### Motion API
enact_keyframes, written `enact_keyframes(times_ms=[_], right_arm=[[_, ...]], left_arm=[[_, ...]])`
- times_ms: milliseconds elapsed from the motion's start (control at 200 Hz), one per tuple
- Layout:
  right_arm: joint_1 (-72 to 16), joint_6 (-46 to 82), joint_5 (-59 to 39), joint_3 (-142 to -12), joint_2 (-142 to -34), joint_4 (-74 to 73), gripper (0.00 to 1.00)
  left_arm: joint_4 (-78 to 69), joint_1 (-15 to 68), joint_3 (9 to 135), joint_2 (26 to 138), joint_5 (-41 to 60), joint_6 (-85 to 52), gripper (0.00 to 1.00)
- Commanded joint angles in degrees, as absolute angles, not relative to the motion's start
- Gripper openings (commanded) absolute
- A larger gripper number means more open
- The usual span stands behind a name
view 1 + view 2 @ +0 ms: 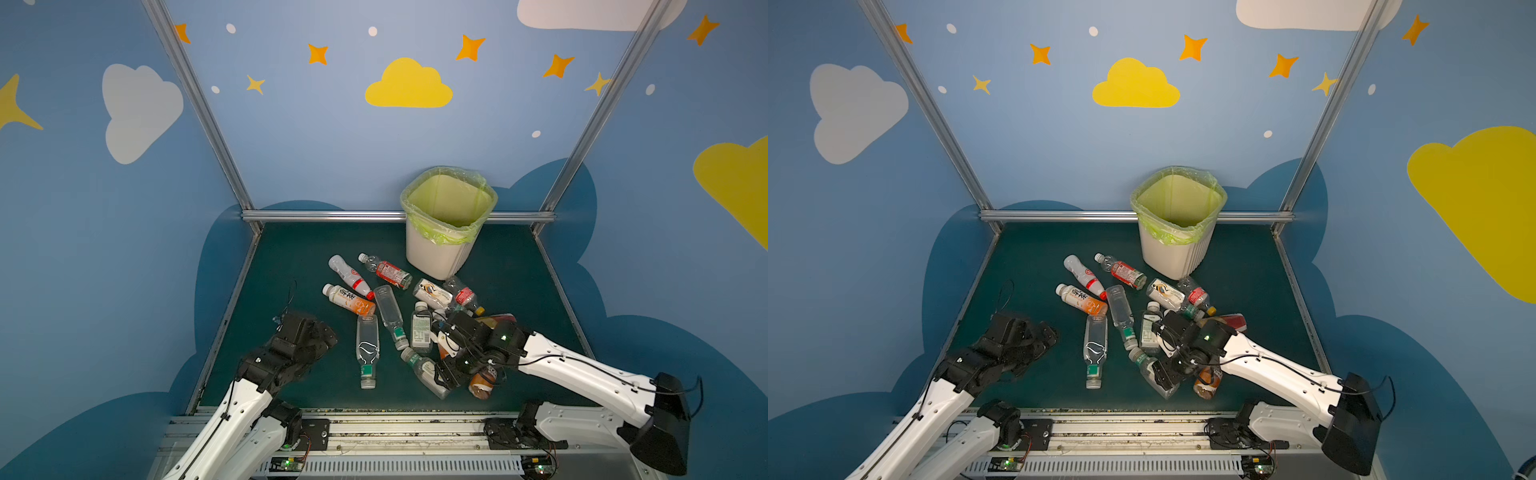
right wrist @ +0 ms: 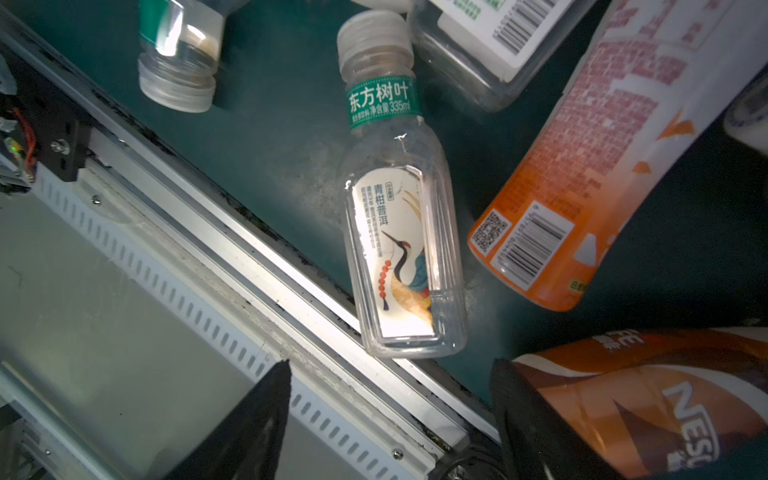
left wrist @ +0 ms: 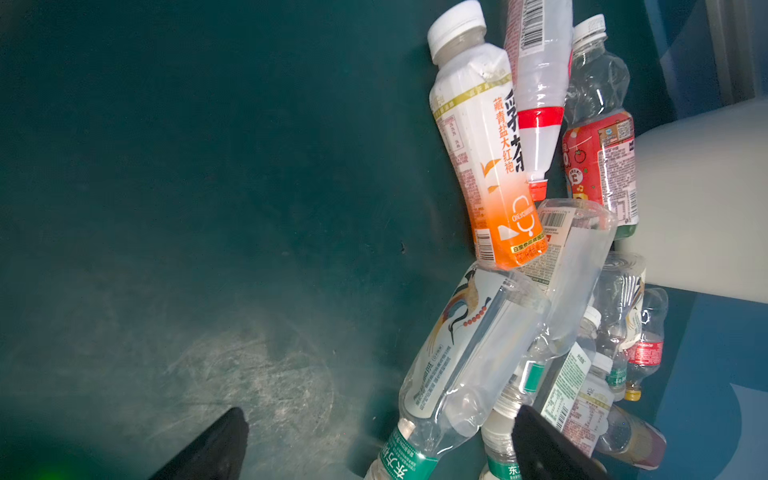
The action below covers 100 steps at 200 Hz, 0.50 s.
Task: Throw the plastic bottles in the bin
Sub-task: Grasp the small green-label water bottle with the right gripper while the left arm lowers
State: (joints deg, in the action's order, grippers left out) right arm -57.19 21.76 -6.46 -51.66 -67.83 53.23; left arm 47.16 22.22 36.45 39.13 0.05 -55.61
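Several plastic bottles lie in a pile on the green mat in both top views. The bin (image 1: 432, 254) (image 1: 1163, 254), white with a yellow-green liner, stands behind them, and its wall (image 3: 706, 199) shows in the left wrist view. My left gripper (image 1: 329, 333) (image 3: 380, 436) is open just left of the pile. A clear green-banded bottle (image 3: 469, 361) (image 1: 368, 349) lies partly between its fingers. My right gripper (image 1: 445, 376) (image 2: 390, 415) is open above the near end of the pile, nothing between its fingers. A clear crane-label bottle (image 2: 405, 232) lies ahead of it. A brown-orange bottle (image 2: 644, 395) lies outside one finger.
Aluminium rails run along the mat's front edge (image 1: 395, 428) (image 2: 232, 232) and back edge (image 1: 332, 215). Slanted frame posts rise at the back corners. An orange-white bottle (image 1: 349, 300) and a red-banded white bottle (image 1: 349, 274) lie at the pile's left. Bare mat (image 1: 291, 257) lies left of the bottles.
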Motion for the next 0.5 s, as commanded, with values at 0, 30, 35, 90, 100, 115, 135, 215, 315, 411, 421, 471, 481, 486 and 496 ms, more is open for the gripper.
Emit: enact_keyframes(times_ms=[0, 30, 35, 90, 100, 115, 135, 215, 315, 411, 421, 471, 481, 486, 496], right_arm=[[-57.66, 19.66, -3.78, -53.61, -70.86, 53.29, 0.77], [-57.66, 19.39, -3.69, -54.16, -71.85, 53.28, 0.76], [-57.66, 19.32, -3.69, -54.24, -72.05, 53.36, 0.77], [-57.79, 18.79, -3.64, -54.98, -73.96, 53.35, 0.77], [-57.82, 18.74, -3.61, -55.08, -74.41, 53.26, 0.77], [-57.85, 18.58, -3.6, -55.17, -74.9, 53.21, 0.77], [-57.98, 18.34, -3.6, -55.35, -75.47, 53.1, 0.77], [-58.46, 17.57, -3.61, -56.34, -77.8, 52.66, 0.77], [-59.03, 16.33, -3.52, -57.76, -80.5, 52.36, 0.77], [-59.37, 15.09, -3.27, -59.24, -83.03, 52.83, 0.77], [-59.4, 15.02, -3.19, -59.37, -83.29, 52.89, 0.77], [-59.61, 14.61, -3.01, -60.0, -84.55, 53.27, 0.77], [-59.7, 14.46, -2.99, -60.09, -84.79, 53.31, 0.77], [-59.73, 14.44, -2.99, -60.15, -84.89, 53.28, 0.77], [-59.74, 14.35, -2.97, -60.26, -85.14, 53.4, 0.77]], left_arm=[[49.66, 22.72, 35.73, 37.88, -1.76, -56.44, 1.0], [49.74, 22.68, 35.61, 37.85, -1.84, -56.35, 1.0], [49.78, 22.72, 35.6, 37.87, -1.84, -56.34, 1.0], [50.0, 22.83, 35.6, 38.18, -2.01, -56.17, 1.0], [50.01, 22.8, 35.6, 38.26, -2.02, -56.17, 1.0], [50.01, 22.93, 35.6, 38.38, -2.02, -56.1, 1.0], [50.01, 22.86, 35.6, 38.63, -1.94, -56.01, 1.0], [49.92, 22.98, 35.93, 39.53, -1.59, -55.78, 1.0], [49.83, 23.1, 36.52, 39.99, -1.82, -55.44, 1.0], [49.83, 23.06, 36.91, 39.9, -2.35, -55.05, 1.0], [49.88, 23.04, 36.98, 39.9, -2.37, -54.96, 1.0], [49.89, 23.03, 37.16, 39.89, -2.57, -54.68, 1.0], [49.91, 23.03, 37.17, 39.9, -2.6, -54.61, 1.0], [49.92, 23.07, 37.17, 39.9, -2.62, -54.55, 1.0], [49.92, 23.04, 37.24, 39.9, -2.63, -54.55, 1.0]])
